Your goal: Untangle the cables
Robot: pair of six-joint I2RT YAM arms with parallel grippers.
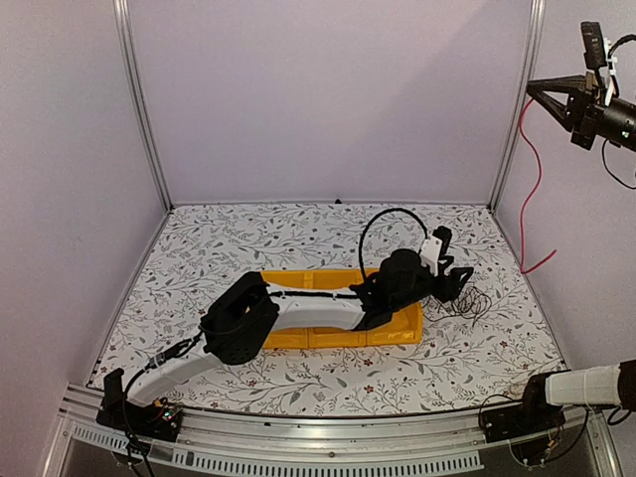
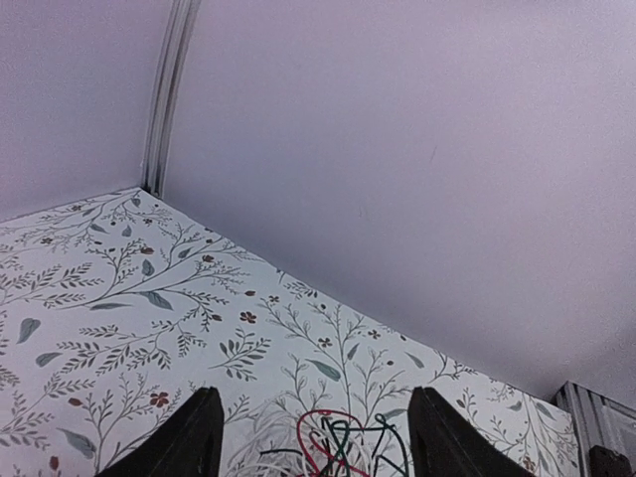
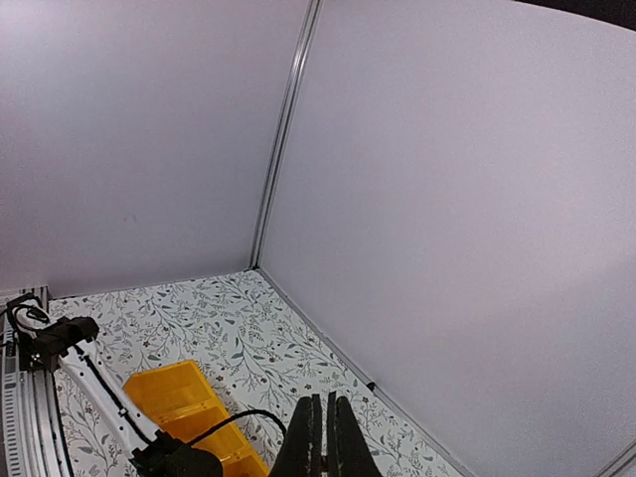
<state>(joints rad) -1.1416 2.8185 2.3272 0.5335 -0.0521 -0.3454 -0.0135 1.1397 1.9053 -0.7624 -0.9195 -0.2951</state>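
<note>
On the floral tabletop [image 1: 298,238], the cable tangle [image 2: 343,445] sits below the part-open, empty jaws of your left pincer [image 2: 313,407], so pinch one strand only while the right pincer [image 1: 533,91], clamped shut, holds the red cable [image 1: 535,179] high.

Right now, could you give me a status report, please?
Left gripper open, poised at the cable tangle. Right gripper shut on the red cable, raised high. Yellow bin beside the tangle.

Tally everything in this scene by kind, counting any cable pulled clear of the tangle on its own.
Yellow bin: 1
Arms: 2, left arm and right arm
Cable tangle: 1
Red cable hanging from the right gripper: 1
Total: 5
</note>
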